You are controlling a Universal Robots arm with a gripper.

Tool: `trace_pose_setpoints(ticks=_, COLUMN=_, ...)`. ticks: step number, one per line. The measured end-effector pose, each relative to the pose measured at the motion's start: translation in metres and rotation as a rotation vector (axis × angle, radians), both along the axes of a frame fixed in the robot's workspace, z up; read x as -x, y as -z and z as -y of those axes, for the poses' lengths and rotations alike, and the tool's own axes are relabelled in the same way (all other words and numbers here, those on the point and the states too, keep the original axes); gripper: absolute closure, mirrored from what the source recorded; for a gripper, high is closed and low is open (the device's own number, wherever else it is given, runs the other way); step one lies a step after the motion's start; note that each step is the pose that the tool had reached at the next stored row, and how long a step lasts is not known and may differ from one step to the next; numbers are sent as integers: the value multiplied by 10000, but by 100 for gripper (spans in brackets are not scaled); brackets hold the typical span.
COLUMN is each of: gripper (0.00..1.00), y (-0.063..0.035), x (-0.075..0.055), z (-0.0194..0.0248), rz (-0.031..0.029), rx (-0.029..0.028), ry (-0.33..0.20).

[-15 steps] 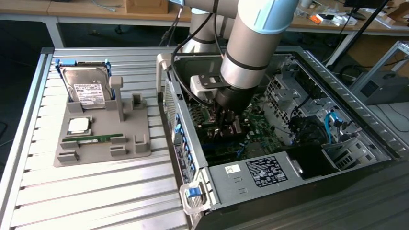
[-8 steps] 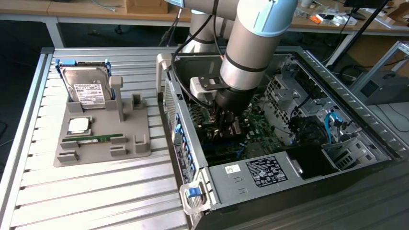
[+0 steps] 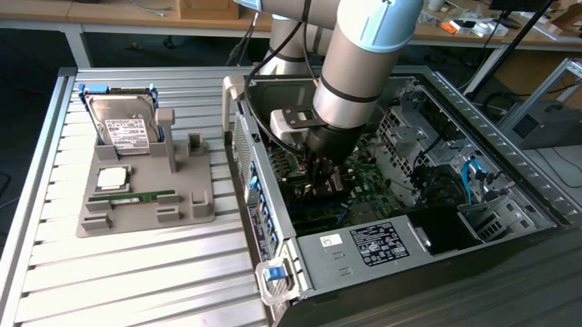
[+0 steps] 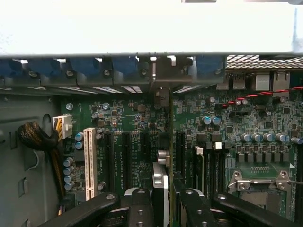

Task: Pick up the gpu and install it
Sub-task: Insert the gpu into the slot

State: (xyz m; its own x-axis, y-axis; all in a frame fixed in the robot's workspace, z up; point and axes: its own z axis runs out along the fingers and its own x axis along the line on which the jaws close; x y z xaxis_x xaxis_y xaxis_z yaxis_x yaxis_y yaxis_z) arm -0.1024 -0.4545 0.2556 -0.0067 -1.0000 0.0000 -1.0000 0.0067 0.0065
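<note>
Motherboard (image 4: 142, 142) beneath gpu (image 4: 161, 184) between jaws

Wooden benches (image 3: 118, 13) line the back above dark floor (image 3: 37, 61), cluttered with cables.

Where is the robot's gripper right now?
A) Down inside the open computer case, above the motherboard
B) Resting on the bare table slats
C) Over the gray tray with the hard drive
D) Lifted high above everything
A: in the exterior view the arm reaches down into the case and the gripper sits just above the motherboard, away from the tray; the wrist view looks straight down on its slots.
</note>
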Motion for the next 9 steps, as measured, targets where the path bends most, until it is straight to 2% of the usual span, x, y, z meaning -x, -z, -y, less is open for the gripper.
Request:
trace_pose_setpoints(ticks=4, gripper=73, y=12, x=-4, z=0, rz=-10, rx=3, ry=-19)
trace_pose_setpoints(ticks=6, gripper=73, y=24, x=-6, z=-2, rz=4, rx=-22, ry=-18)
trace_pose_setpoints(ticks=9, gripper=73, y=16, x=-8, z=-1, rz=-6, rx=-5, ry=-19)
